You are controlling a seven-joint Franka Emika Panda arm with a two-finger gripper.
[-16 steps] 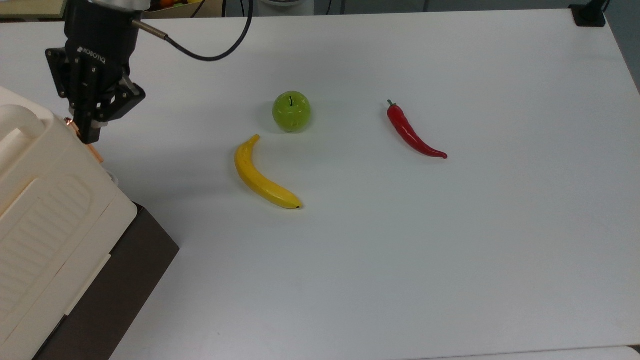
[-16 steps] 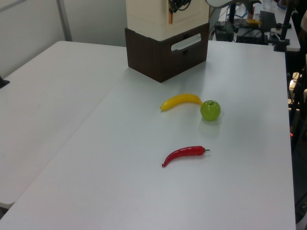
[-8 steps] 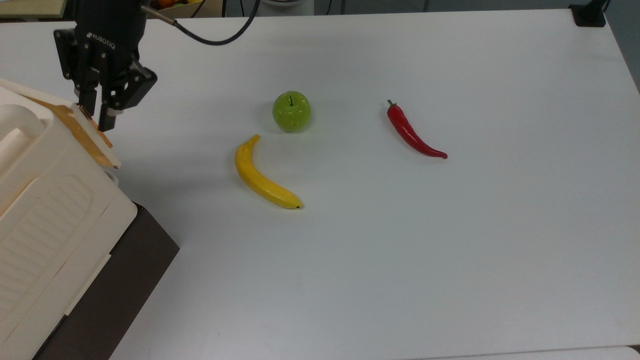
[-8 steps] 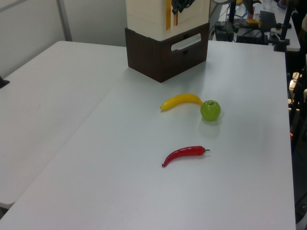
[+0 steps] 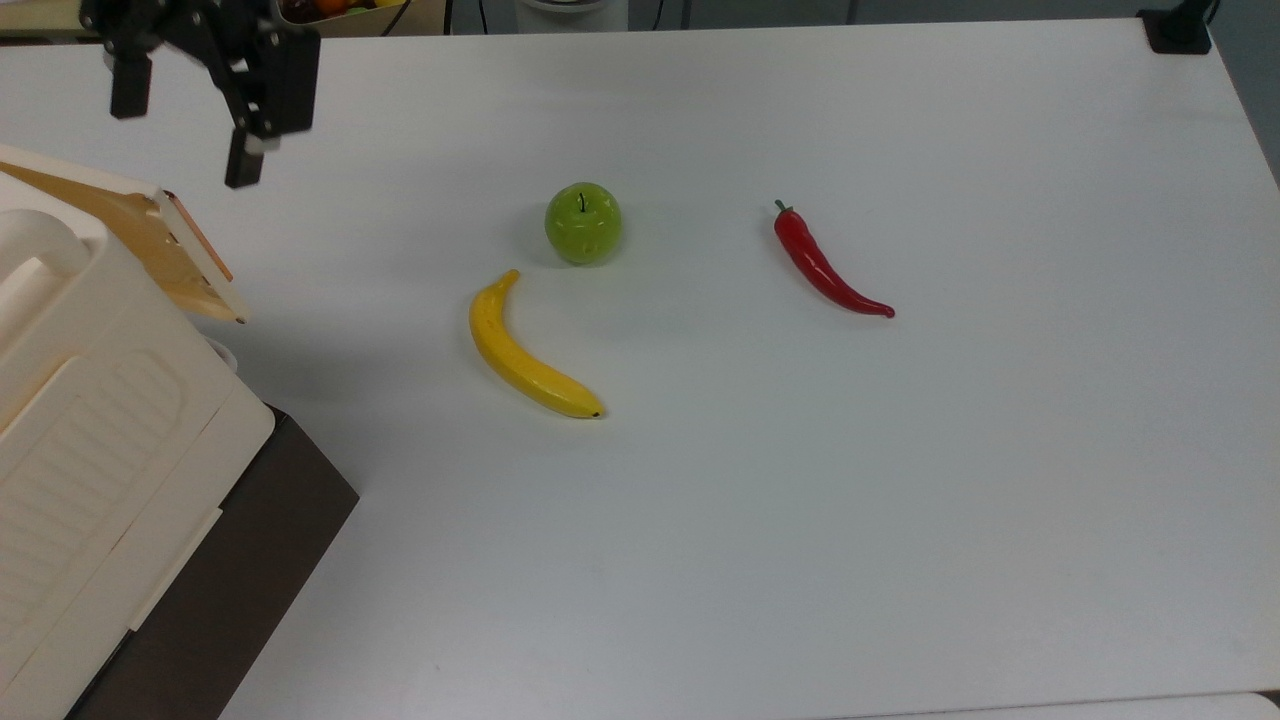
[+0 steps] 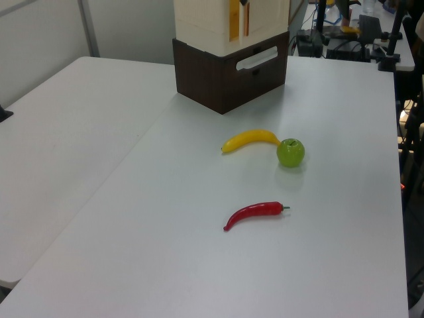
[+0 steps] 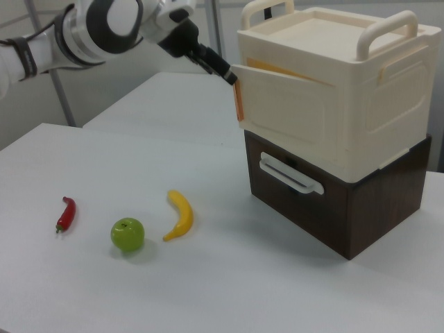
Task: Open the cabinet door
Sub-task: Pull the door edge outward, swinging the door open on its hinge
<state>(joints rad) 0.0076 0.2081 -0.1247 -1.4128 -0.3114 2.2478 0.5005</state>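
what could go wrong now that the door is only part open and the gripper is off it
The cabinet door stands only partly ajar, so it may swing shut again. The gripper, open and apart from the door's edge, would need a fresh approach and could knock the door closed. A hard push could also shift the cabinet on its dark base.

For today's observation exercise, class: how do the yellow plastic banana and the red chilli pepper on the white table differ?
The yellow plastic banana is thicker and blunter; the red chilli pepper is thinner, tapering to a fine tip. The banana lies close beside the round green apple; the pepper lies apart, farther from the cream cabinet. Both are curved, elongated and lie flat on the white table.
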